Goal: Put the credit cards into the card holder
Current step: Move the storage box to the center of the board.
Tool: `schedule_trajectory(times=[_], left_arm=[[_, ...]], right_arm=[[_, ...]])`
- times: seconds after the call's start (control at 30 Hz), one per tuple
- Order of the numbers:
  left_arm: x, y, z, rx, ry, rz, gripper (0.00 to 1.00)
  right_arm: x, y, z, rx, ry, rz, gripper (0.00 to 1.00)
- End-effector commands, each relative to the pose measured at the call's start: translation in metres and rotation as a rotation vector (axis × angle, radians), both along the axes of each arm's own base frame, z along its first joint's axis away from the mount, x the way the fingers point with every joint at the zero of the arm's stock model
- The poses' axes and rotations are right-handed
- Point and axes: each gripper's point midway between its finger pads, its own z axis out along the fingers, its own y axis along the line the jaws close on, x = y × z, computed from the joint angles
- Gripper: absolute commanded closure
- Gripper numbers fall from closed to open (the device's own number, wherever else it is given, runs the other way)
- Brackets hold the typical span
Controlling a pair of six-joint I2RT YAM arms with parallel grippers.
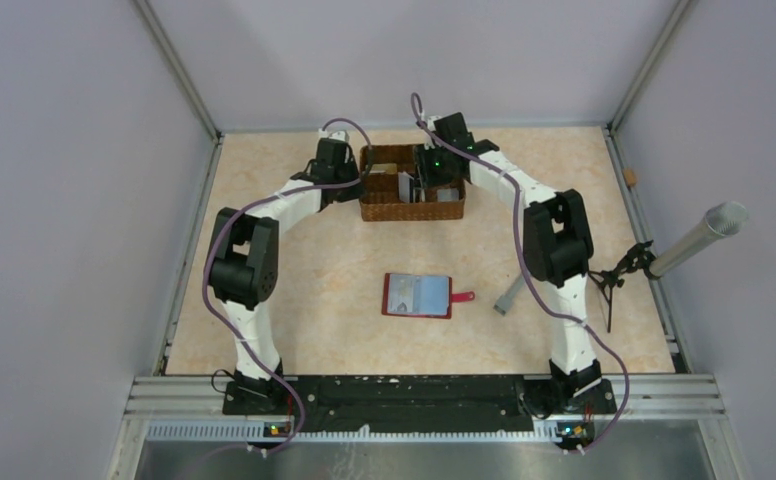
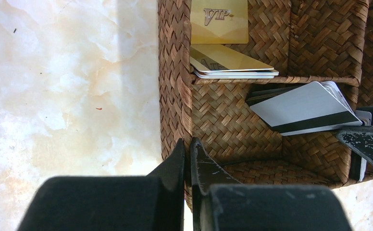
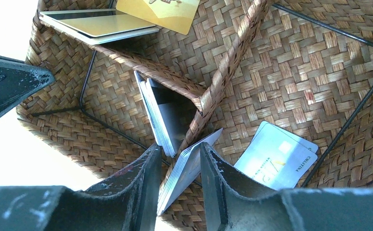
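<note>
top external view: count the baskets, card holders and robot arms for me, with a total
wicker basket: 1
card holder: 1
robot arms: 2, left arm and right arm
credit cards: overlapping stacks in the basket, cannot count
total: 4, cards aside

top view high, looking down, both wrist views close over the wicker basket (image 1: 411, 211), shared by all

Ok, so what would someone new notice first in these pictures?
The brown wicker basket at the far middle of the table, the left gripper shut at its outer corner and the right gripper part open around a stack of cards inside it. Then the red card holder, lying open mid-table.
</note>
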Motion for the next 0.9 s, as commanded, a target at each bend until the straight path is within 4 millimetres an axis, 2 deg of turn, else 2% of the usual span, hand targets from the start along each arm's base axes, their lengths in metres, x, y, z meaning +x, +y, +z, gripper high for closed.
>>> schedule_trajectory(times=[0.0,0.3,0.87], left_arm=[[0.002,0.002,0.004,0.033,0.002,0.012,1.00],[-0.003,0.003,-0.002,0.017,0.032,0.044,1.00],[-0.001,0.008,-0.002,0.039,0.028,0.070,1.00]], right_arm=[[-0.002,0.003,0.041,0.045,-0.057,-0.011,0.66],[-0.014,0.006,0.036,0.048,-0.022,-0.032,0.65],[-0.016,0.007,0.056,0.076,-0.054,-0.064,0.70]])
